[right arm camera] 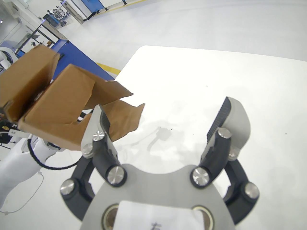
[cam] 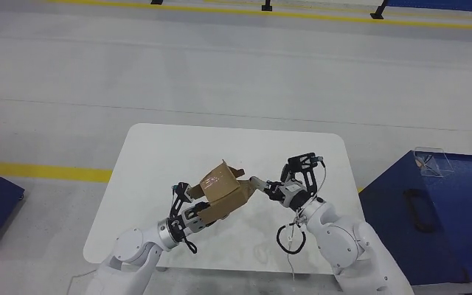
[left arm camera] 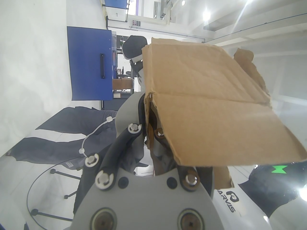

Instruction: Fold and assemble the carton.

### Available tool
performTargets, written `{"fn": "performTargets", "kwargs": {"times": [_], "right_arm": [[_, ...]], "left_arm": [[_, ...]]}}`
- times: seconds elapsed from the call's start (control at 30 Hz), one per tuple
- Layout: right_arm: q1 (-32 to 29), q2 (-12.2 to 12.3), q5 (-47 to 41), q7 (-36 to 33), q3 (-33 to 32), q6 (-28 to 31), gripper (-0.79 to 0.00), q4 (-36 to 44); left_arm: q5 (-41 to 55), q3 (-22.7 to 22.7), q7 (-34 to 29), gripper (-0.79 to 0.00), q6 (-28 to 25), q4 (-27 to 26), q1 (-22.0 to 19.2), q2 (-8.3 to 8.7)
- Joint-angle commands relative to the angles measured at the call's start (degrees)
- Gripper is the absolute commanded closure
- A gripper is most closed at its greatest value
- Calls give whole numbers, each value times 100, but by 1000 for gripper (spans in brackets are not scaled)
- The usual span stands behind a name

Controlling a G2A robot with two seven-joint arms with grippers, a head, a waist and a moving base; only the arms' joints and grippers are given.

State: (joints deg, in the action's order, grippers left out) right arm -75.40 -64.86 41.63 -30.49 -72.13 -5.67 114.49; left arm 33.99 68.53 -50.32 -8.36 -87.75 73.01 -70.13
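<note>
A brown cardboard carton [cam: 223,190], partly folded with loose flaps, is held up above the white table [cam: 155,162]. My left gripper [cam: 199,211] holds it from below on the near-left side. In the left wrist view a carton wall [left arm camera: 206,101] runs down between the fingers of that gripper [left arm camera: 150,130], which is shut on it. My right gripper [cam: 259,184] is at the carton's right side and stands open [right arm camera: 163,118]. One of its fingers [right arm camera: 102,120] lies against a carton flap [right arm camera: 124,118], and the other finger [right arm camera: 226,116] hangs free over the table.
A blue cabinet [cam: 420,221] stands close to the table's right edge, with a clear plastic holder [cam: 434,159] on it. A black cable loop [cam: 290,240] hangs by the right arm. The far half of the table [right arm camera: 215,72] is bare.
</note>
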Motion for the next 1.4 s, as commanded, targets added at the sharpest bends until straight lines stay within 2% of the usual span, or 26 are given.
{"fn": "performTargets", "kwargs": {"times": [0.0,0.27,0.37,0.63,0.93,1.17,1.37], "right_arm": [[38,-9,77,86,-30,-146,-785,-40],[333,-102,1302,587,511,-736,-785,-313],[471,-135,1607,570,735,-654,-785,-407],[342,-143,1932,429,814,-313,-785,-215],[180,-223,2684,554,1137,-803,-785,-47],[333,-343,2845,608,1423,-1105,-785,-192],[340,-400,2735,605,1378,-1141,-785,-147]], "left_arm": [[-33,-24,-8,0,6,-6,-2,0],[-143,-156,5,0,40,-39,-19,-7],[-186,-179,-39,0,23,-72,-15,-3],[-188,-145,77,0,72,-80,5,8],[-170,-197,226,0,102,-45,-12,-3],[-180,-213,249,0,118,-62,-20,-2],[-195,-200,270,0,133,-68,-14,4]]}}
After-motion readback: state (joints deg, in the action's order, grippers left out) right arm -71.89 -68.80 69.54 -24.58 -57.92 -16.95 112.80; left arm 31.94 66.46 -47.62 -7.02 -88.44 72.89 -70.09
